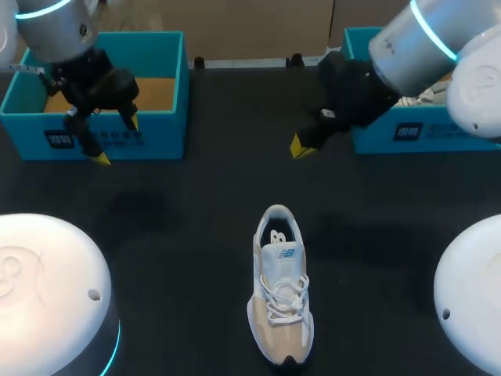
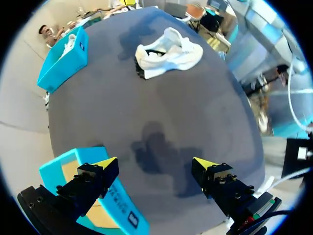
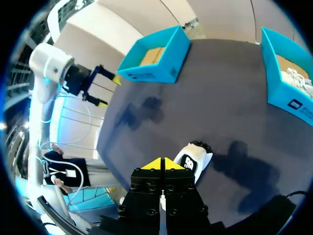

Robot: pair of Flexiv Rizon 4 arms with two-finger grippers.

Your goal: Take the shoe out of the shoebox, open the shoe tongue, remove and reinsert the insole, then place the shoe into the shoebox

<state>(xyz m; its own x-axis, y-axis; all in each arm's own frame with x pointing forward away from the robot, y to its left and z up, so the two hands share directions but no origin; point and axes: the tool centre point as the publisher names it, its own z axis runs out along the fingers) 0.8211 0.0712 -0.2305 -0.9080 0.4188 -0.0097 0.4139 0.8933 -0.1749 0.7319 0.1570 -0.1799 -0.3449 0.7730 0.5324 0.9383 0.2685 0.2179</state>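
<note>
White-and-beige lace-up sneaker [image 1: 280,294] stands upright mid black table [image 1: 172,235], outside both boxes, w/ L gripper [image 1: 117,141] fingers spread wide above front wall of teal cardboard shoebox [image 1: 156,133] & R gripper [image 1: 301,146] tips pressed together beside 2nd teal box [image 1: 407,133].

— What's lying on your matte black table [image 1: 180,235]?
— You've a white-and-tan laced sneaker [image 1: 280,290], upright on its sole, well ahead of the left gripper [image 1: 117,141] and nearer ahead of the right gripper [image 1: 301,146].
— And the boxes?
— One open teal cardboard shoebox [image 1: 164,137] is under the left jaws, and a second teal shoebox [image 1: 438,133] is beside the right jaws.
</note>
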